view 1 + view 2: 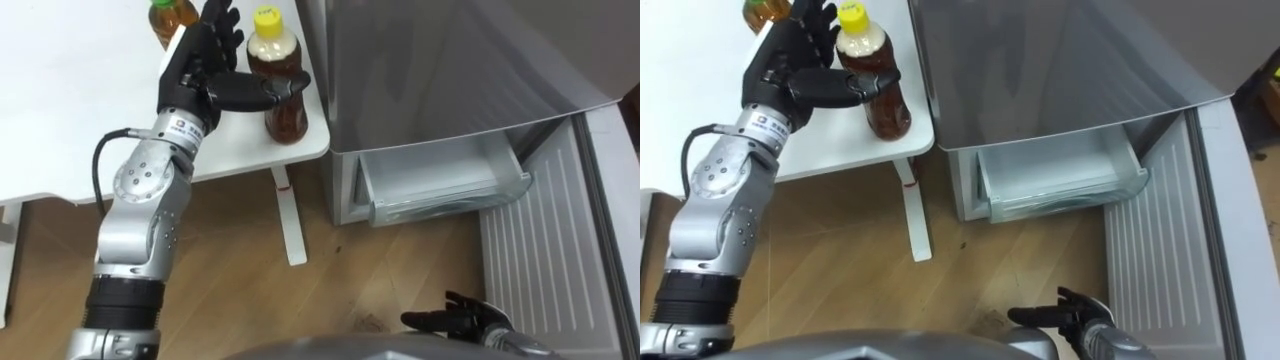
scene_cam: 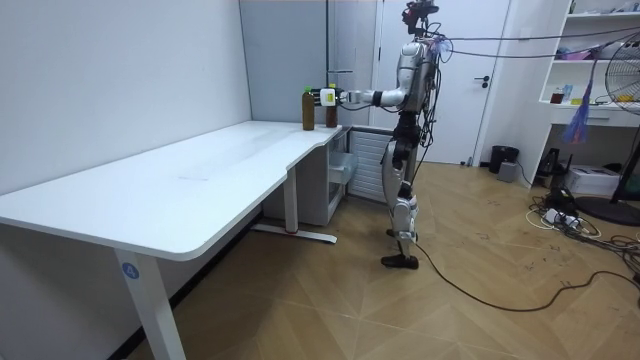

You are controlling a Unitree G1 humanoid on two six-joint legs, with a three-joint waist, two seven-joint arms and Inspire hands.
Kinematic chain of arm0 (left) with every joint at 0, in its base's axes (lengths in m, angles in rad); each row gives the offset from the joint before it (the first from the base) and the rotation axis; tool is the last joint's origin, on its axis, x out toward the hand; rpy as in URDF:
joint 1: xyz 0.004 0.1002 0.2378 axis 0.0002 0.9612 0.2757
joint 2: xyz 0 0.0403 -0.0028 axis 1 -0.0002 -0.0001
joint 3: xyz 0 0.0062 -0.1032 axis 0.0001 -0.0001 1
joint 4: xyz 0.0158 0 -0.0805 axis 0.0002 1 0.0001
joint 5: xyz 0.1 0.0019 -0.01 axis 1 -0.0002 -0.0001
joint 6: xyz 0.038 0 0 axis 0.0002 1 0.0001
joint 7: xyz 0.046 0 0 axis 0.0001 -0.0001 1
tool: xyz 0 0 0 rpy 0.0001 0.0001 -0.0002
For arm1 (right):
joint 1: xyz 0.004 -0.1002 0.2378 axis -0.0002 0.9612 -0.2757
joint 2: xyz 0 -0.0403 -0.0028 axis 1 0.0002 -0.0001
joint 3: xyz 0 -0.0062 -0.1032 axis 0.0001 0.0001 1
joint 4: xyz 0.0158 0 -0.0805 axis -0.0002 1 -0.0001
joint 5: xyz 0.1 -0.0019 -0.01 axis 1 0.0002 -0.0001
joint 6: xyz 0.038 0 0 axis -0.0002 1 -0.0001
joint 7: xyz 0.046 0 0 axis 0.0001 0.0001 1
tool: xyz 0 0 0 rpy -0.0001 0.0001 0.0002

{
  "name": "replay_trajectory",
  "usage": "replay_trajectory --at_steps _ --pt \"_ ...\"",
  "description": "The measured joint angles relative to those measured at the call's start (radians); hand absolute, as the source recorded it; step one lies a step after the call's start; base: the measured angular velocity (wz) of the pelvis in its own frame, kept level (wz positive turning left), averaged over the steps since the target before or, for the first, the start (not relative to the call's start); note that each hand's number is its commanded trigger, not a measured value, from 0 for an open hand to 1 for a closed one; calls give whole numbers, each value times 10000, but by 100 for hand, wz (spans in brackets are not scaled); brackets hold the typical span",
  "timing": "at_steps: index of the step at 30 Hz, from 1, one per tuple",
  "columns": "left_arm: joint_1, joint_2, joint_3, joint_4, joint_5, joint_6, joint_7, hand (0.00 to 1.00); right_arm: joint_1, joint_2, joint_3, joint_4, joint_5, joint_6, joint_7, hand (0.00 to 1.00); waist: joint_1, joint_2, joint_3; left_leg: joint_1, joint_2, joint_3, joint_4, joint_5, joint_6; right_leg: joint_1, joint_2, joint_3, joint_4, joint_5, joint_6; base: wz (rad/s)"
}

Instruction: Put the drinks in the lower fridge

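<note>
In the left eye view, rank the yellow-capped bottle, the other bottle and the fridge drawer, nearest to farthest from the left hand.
1. Yellow-capped bottle, table corner; thumb of the left hand lies across it.
2. Second bottle, just behind the hand.
3. Fridge drawer, low on the right.

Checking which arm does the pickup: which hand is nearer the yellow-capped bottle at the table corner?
Left. The left hand is at the yellow-capped bottle, thumb across its front, fingers straight beside it. The right hand hangs low over the floor, below the open fridge drawer.
</note>
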Motion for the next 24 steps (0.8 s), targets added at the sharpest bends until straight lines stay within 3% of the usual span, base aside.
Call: replay_trajectory --at_steps 8,9,10,12,24 --pt "0 12 5 68 -92 146 -568 0 31 1 -17 -42 -2 4 8 0 4 2 10 21 0 7 -7 -1 1 -63 1 1 49 -14 21 0" --pt "0 11 2 68 -93 149 -639 9 31 1 -43 -42 -6 4 10 0 -3 9 9 20 0 7 -10 -1 1 -64 1 1 54 -14 22 0" --pt "0 11 2 68 -92 151 -745 57 34 1 -99 -43 -13 4 14 0 -7 17 3 20 0 7 -13 -1 1 -62 2 1 56 -14 21 0" --pt "0 9 -1 100 -92 151 -842 100 35 1 -112 -42 -10 3 5 0 -15 34 -7 20 0 14 -16 -1 1 -58 2 1 55 -14 21 0" --pt "1 92 -3 772 -57 250 -1179 100 18 -1 -113 -17 -14 3 -81 0 -43 79 -35 33 -1 280 -13 0 2 -76 2 221 56 -13 20 -5"
